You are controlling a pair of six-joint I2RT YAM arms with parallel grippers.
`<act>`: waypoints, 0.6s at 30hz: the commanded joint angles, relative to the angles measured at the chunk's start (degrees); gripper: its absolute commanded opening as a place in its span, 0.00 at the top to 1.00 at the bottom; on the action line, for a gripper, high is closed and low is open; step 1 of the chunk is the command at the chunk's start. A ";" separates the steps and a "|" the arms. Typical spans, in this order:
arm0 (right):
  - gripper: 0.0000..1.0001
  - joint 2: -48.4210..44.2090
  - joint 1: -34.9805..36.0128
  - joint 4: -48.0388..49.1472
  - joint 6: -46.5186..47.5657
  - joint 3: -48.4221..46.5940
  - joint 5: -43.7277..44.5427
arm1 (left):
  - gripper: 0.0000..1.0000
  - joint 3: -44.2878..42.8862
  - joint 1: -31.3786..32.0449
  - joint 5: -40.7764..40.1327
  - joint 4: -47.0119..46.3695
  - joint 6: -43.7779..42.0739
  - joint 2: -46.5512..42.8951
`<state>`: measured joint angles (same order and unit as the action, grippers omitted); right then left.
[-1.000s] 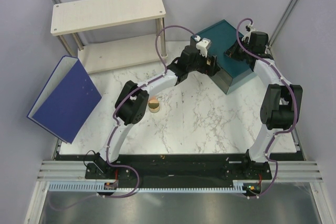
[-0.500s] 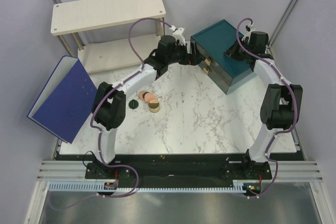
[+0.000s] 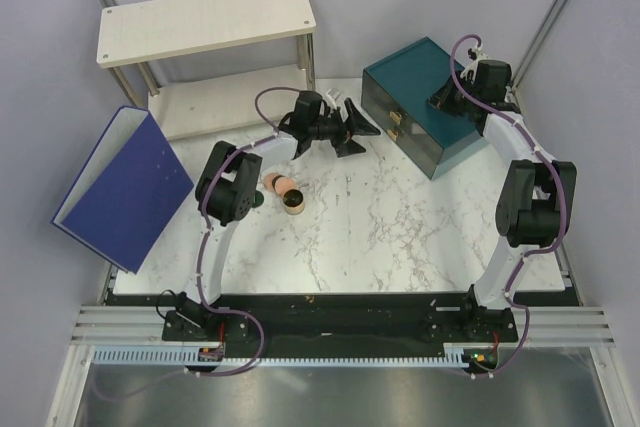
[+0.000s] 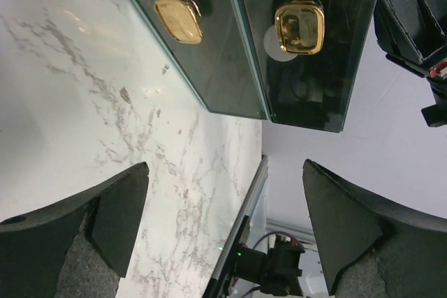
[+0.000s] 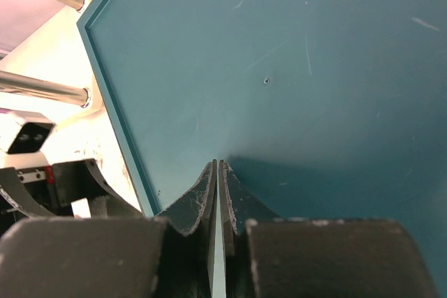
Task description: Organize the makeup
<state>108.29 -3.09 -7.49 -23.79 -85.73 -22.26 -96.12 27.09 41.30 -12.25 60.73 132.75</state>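
Note:
The makeup lies left of the table's middle: two peach-pink compacts (image 3: 278,183), a gold-rimmed round tin (image 3: 293,203) and a dark green lid (image 3: 258,200) half hidden behind the left arm. My left gripper (image 3: 357,128) hangs open and empty, lying sideways just left of the teal drawer box (image 3: 412,69). In the left wrist view its fingers (image 4: 105,218) frame the box's two closed drawer fronts with gold handles (image 4: 299,27). My right gripper (image 3: 444,99) is shut with nothing in it, its tips (image 5: 217,166) resting over the box's top (image 5: 314,68).
A white two-level shelf (image 3: 205,21) stands at the back left. A blue binder (image 3: 125,187) leans open at the left table edge. The teal drawer box fills the back right corner.
The left arm has drawn back leftward from the drawer box and come down, uncovering the compacts. The right arm has not moved.

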 commanded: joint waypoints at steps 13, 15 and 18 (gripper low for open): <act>0.88 3.07 0.72 -9.83 1.29 3.20 1.17 | 0.42 -9.96 2.26 2.74 -12.18 21.09 13.58; 0.88 3.07 0.72 -9.83 1.20 3.20 1.08 | 0.43 -12.24 2.61 1.95 -11.48 21.97 15.34; 0.88 2.98 0.72 -9.83 1.20 3.20 0.90 | 0.43 -13.83 3.05 -0.07 -10.95 23.11 16.57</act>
<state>108.29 -3.09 -7.27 -23.81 -85.65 -22.46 -106.06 29.36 43.11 -21.54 78.87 146.98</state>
